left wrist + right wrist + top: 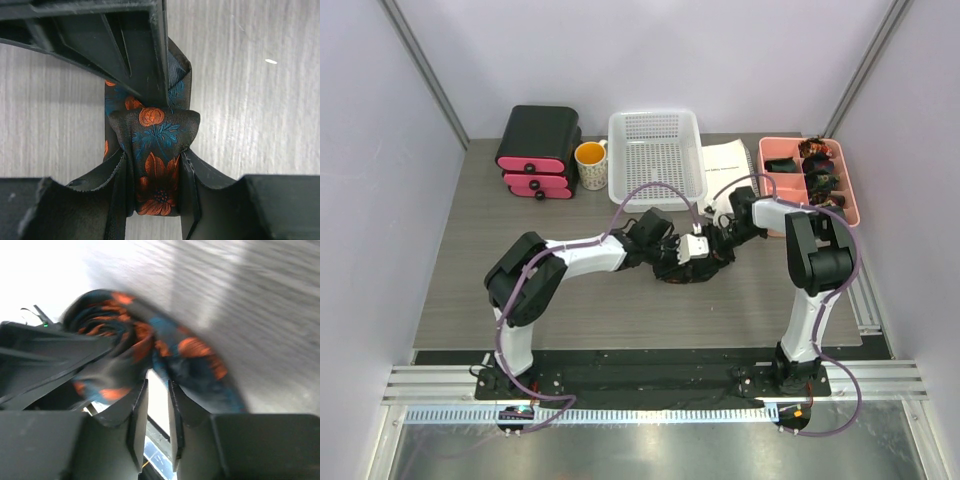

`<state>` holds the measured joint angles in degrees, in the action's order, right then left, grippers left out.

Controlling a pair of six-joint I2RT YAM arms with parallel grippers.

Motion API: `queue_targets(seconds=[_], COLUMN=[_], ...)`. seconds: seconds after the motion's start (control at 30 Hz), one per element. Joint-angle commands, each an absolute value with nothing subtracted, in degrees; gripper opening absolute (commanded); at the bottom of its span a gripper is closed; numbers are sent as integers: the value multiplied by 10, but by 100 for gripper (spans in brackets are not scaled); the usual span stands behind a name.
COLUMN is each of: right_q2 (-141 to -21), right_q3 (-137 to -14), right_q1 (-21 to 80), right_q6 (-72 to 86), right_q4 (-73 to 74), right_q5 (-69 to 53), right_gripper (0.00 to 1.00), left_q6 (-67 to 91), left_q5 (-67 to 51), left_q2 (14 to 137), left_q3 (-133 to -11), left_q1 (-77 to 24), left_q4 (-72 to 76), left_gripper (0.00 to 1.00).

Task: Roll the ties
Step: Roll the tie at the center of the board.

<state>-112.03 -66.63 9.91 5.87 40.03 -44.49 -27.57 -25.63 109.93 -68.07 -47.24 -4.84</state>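
Between the jaws of the left gripper [155, 157] we find the tie [159, 131], a dark strip with orange flowers and teal leaves. It is clamped across its width, and those jaws are closed on the fabric. Just beyond the fingertips the strip folds over into a loose hump. A finger of the right gripper [156, 386] bears on the far side of that fold.

The right wrist view is blurred. Its jaws stand nearly together with a thin bright slit between them, and a partly wound coil lies just past their tips. They pinch no cloth.

In the top view both grippers meet low over the table [470, 250].

We judge the rolling to be under way, not complete. To do it well, the left jaws should hold tension along the strip while the right turns the coil squarely, edges aligned, so that no layer slips sideways or slackens.
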Motion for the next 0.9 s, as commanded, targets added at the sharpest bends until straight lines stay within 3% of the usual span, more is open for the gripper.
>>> queue_targets(seconds=[0.0, 0.33, 0.43, 0.5, 0.63, 0.73, 0.87], right_q2=[-1072, -1063, -1081, -1101, -1135, -1143, -1154], right_q3=[-666, -645, -646, -649, -657, -655, -653], right_q1=[93, 83, 98, 102, 100, 94, 84], right_q6=[59, 81, 87, 87, 81, 71, 57], right_q4=[391, 373, 350, 336, 333, 335, 340], right_q5=[-502, -553, -543, -534, -507, -482, -459], right_gripper=[30, 46, 45, 41, 13, 1, 1], left_q6=[-282, -283, -280, -280, -277, -272, -282], left_q5=[-190, -188, -191, -195, -214, -246, -291], left_q2=[1152, 1166, 1168, 1167, 1159, 1145, 1129], left_q3=[-679, -687, -692, -694, -697, -693, -692], left_q1=[-477, -482, -482, -482, -478, -468, -456], left_q4=[-148, -160, -161, -160, -161, -155, -140], left_gripper=[18, 21, 23, 26, 36, 45, 52])
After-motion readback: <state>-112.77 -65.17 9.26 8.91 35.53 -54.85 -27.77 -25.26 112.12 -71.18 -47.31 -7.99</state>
